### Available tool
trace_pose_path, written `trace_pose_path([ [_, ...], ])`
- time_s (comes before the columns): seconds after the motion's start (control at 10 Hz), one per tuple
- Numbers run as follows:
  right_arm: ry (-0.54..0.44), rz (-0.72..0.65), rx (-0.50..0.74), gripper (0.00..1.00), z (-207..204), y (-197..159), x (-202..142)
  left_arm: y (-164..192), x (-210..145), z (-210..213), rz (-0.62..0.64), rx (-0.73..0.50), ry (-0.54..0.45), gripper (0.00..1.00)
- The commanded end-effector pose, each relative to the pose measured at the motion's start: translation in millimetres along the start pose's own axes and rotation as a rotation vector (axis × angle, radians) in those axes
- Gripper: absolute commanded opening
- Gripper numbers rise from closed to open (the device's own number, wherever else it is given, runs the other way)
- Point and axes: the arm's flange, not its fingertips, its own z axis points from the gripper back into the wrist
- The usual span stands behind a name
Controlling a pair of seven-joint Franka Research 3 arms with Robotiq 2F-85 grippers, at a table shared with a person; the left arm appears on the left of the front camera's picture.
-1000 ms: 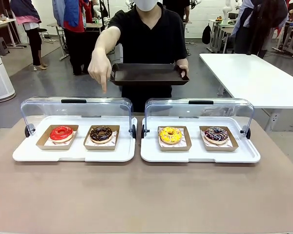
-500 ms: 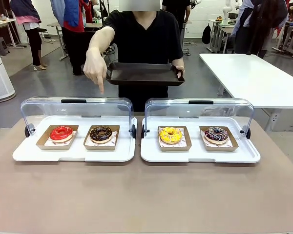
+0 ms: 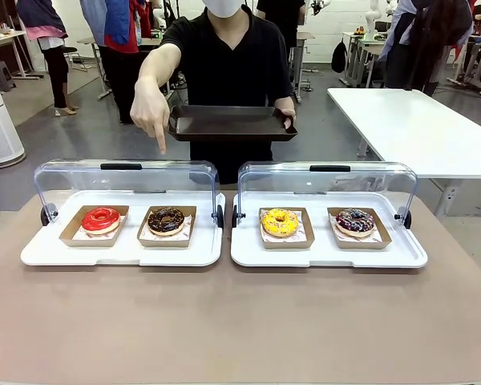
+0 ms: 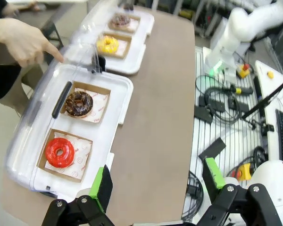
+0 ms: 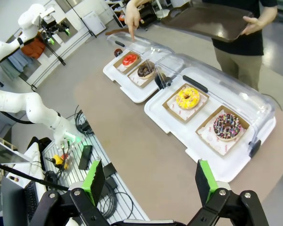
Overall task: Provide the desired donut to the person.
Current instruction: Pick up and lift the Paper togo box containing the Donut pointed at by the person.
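The person (image 3: pixel 224 64) stands at the far side of the table (image 3: pixel 240 321), balancing a dark tray (image 3: pixel 228 122) on one hand and pointing straight down with the other hand (image 3: pixel 148 112) over the left display case (image 3: pixel 32 253). The fingertip hangs above the right half of that case, so the wanted item reads as the chocolate donut (image 3: pixel 166 220), which sits in its own cardboard sleeve just right of the red donut (image 3: pixel 101 218). The yellow donut (image 3: pixel 280 221) and the sprinkled donut (image 3: pixel 354 220) lie in the right case, well apart from the finger. The left claw (image 4: pixel 156 178) hovers over the near left of the table with its jaws spread wide and nothing between them. The right claw (image 5: pixel 148 178) is likewise fully spread and empty, high above the near right. The step in hand is settling the choice and starting the reach, and the left arm is the nearer one. The clear lid (image 3: pixel 120 180) looks rolled back to the far side, though glare makes that uncertain, so it should be checked first. A good pick comes down from above, grips the cardboard sleeve by its edges and not the icing, and keeps clear of the red donut and the person's finger.
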Motion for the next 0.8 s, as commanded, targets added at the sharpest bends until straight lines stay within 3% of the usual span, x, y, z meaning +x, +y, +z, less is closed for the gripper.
trace_pose_path([
  [0.0, -0.003, 0.000, 0.008, 1.00, -1, -1, 0, 14, 50, -30, -0.035, -0.017, 0.261, 1.00],
  [0.2, -0.003, 0.000, 0.008, 1.00, -1, -1, 0, 19, 89, -87, -0.104, -0.028, 0.522, 1.00],
  [0.4, -0.003, 0.000, 0.008, 1.00, -1, -1, 0, 25, 119, -154, -0.154, -0.013, 0.682, 1.00],
  [0.7, -0.003, 0.000, 0.008, 1.00, -1, -1, 0, 24, 126, -248, -0.191, 0.077, 0.721, 1.00],
])
